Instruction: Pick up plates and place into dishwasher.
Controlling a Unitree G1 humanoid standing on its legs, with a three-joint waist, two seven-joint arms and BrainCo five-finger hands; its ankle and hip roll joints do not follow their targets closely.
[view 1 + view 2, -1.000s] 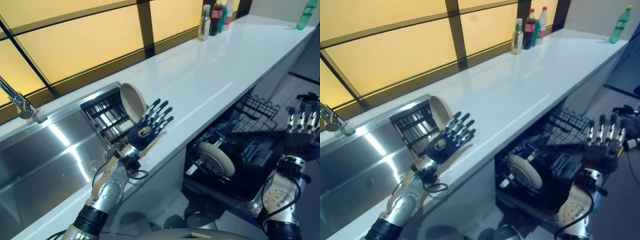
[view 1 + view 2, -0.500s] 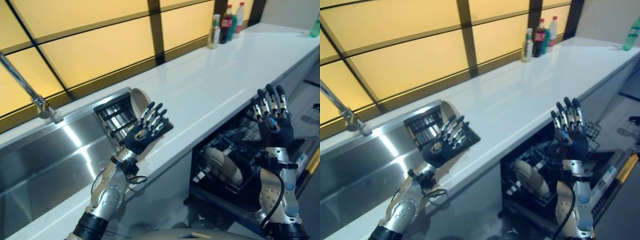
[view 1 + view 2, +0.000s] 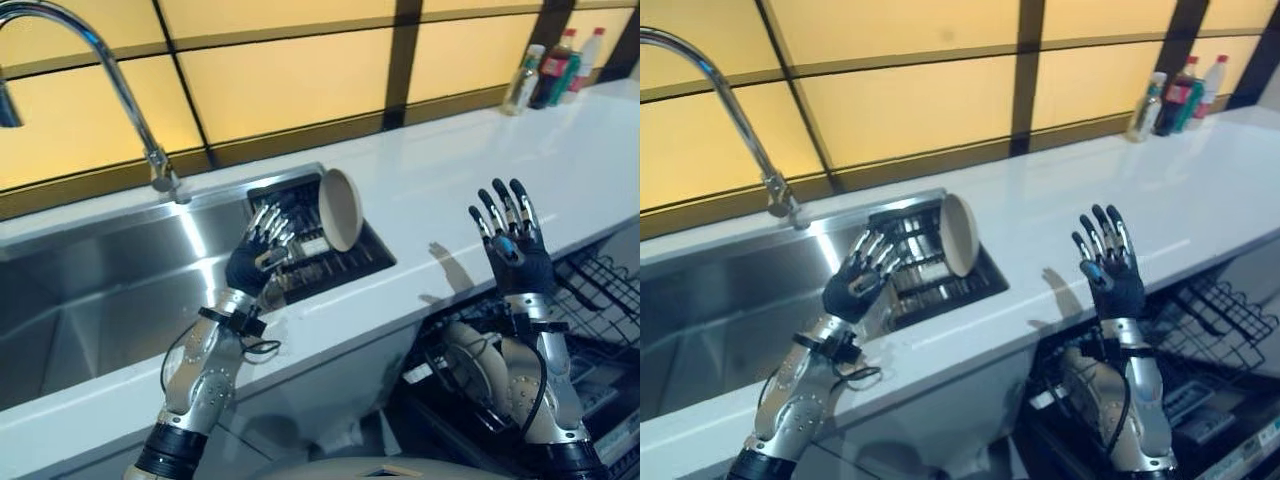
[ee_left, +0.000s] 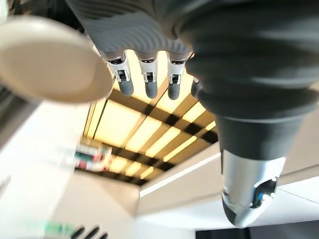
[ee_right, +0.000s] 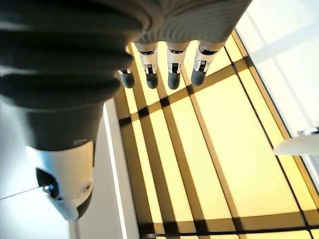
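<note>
Yellow panels with dark frames [image 3: 300, 80] stand behind the white counter [image 3: 450, 160]; at the far left you see the faucet [image 3: 110, 80] over the steel sink [image 3: 90, 290]; in the sink's right part sits a dark rack [image 3: 330, 265], and one beige plate [image 3: 340, 208] stands on edge in it, leaning; your left hand [image 3: 258, 258] is raised over the sink just left of this plate, fingers straight and relaxed, holding nothing, not touching the plate as far as you can tell; further right your right hand [image 3: 512, 240] is up over the counter's near edge, fingers spread and empty; below it, in the dishwasher basket [image 3: 600, 300], another plate [image 3: 475, 360] stands upright; bottles [image 3: 555, 75] wait at the far right.
</note>
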